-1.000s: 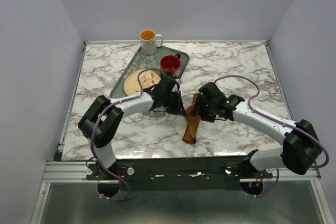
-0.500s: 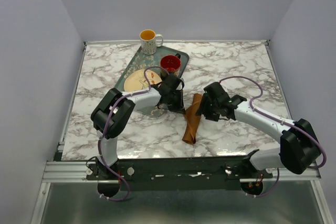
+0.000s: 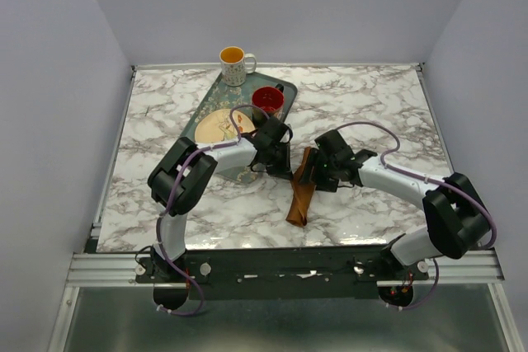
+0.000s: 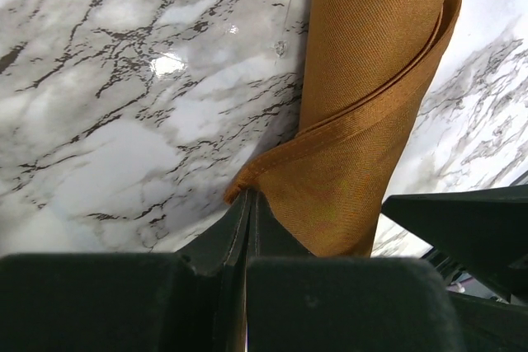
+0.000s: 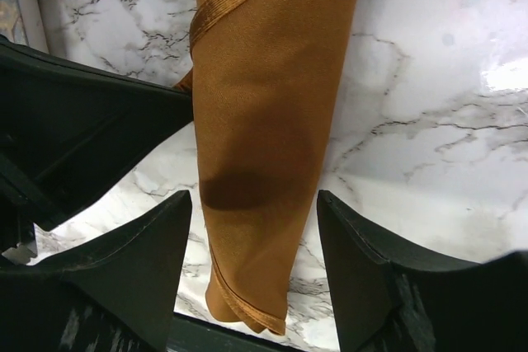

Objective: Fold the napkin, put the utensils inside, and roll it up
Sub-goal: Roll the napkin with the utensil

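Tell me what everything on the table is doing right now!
napkin, rolled up, lying on the table
left gripper, shut on the napkin's corner
right gripper, open, one finger each side of the napkin
red cup, upright on the tray
mug, upright
plate, flat on the tray

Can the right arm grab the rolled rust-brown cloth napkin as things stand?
Probably yes. The right arm has its jaws open astride the rolled rust-brown cloth napkin, nothing between. The left arm pinches one corner, jaws shut, off to the side.
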